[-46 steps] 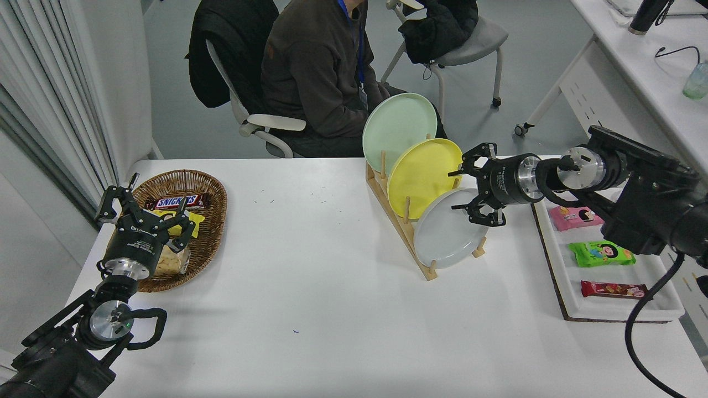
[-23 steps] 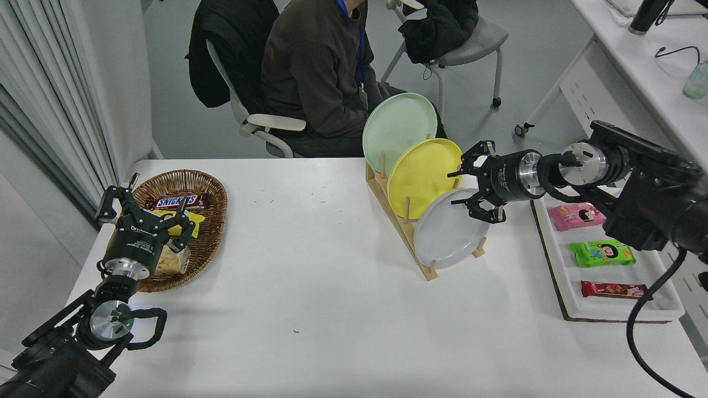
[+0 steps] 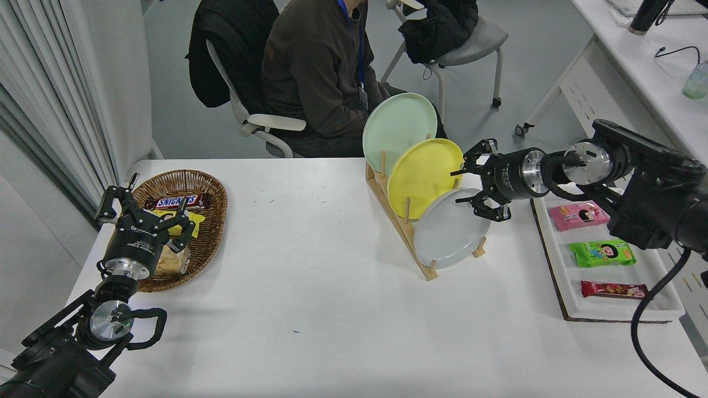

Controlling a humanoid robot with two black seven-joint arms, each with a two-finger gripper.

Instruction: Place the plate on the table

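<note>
The plate [image 3: 447, 231] is round, smooth and light grey, with a low rim. It stands on its edge in a wooden rack [image 3: 400, 220] made of thin pegs, near the far right part of the table [image 3: 310, 287]. It is the front plate, the one closest to the near edge. Behind it in the same rack stand a yellow plate [image 3: 421, 176] and then a pale green plate [image 3: 398, 130], both the same round shape.

The right gripper [image 3: 471, 185] is black with thin fingers. Its fingers are about half open and hold nothing. It sits at the top right rim of the grey plate, just beside the yellow plate's edge.

By the right edge of the table is a white tray [image 3: 608, 309] with three shiny snack packs: pink [image 3: 578, 215], green [image 3: 602, 253] and red [image 3: 613, 289]. By the left edge is a brown woven basket [image 3: 207, 215] with snacks in it. The left gripper [image 3: 146, 213] is parked over that basket, near the left corner, fingers apart and empty.

A person [image 3: 318, 72] in a dark jacket sits on a chair past the far edge.
</note>
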